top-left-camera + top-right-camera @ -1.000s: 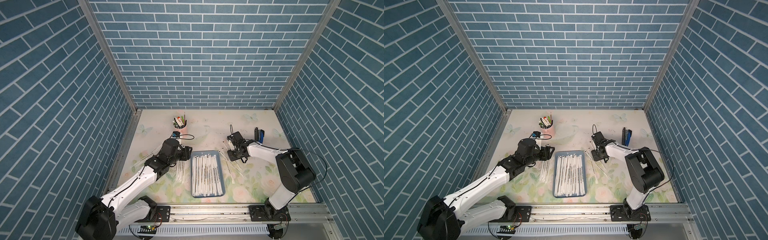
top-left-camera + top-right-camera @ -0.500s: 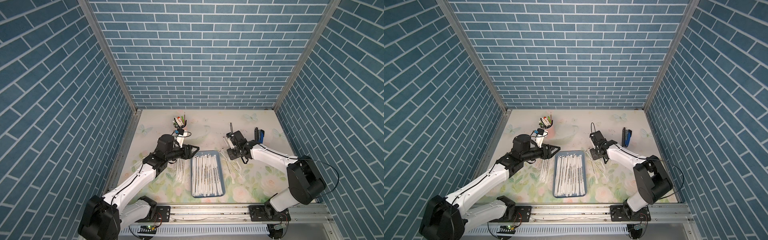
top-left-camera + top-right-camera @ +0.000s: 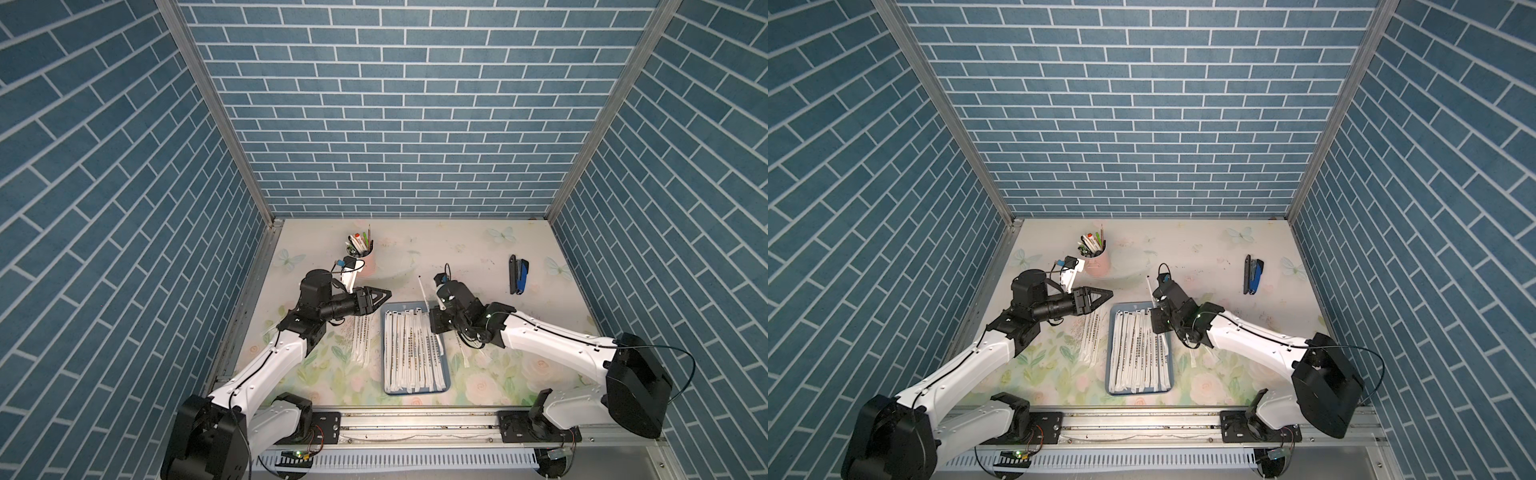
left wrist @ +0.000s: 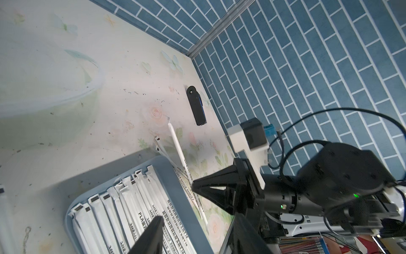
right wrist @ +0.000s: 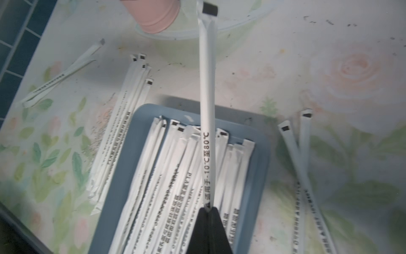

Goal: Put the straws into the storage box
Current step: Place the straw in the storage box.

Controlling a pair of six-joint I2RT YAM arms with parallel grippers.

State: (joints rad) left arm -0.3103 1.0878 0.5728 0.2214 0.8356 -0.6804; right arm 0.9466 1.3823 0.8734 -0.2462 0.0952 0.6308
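The storage box (image 3: 383,353) (image 3: 1111,353) is a shallow blue tray at the table's middle front, with several wrapped straws (image 3: 411,353) lying lengthwise in it. My right gripper (image 3: 432,312) (image 5: 207,210) is shut on one straw (image 3: 424,291) (image 5: 206,99) above the tray's far right corner. That straw (image 4: 178,143) sticks out towards the back wall. My left gripper (image 3: 388,294) (image 4: 198,222) hovers open and holds nothing, level by the tray's far left corner. More straws (image 3: 361,340) (image 5: 118,132) lie left of the tray and a few (image 3: 465,353) (image 5: 301,154) right of it.
A pink cup (image 3: 363,253) (image 3: 1096,262) of pens stands at the back left, close behind my left wrist. A blue-and-black stapler (image 3: 518,276) (image 4: 196,105) lies at the back right. One stray straw (image 5: 63,74) lies near the left wall.
My right gripper has moved left from beside the tray to over its far right corner, carrying a straw. My left gripper has lifted from the left straws, swung level, and its jaws have narrowed.
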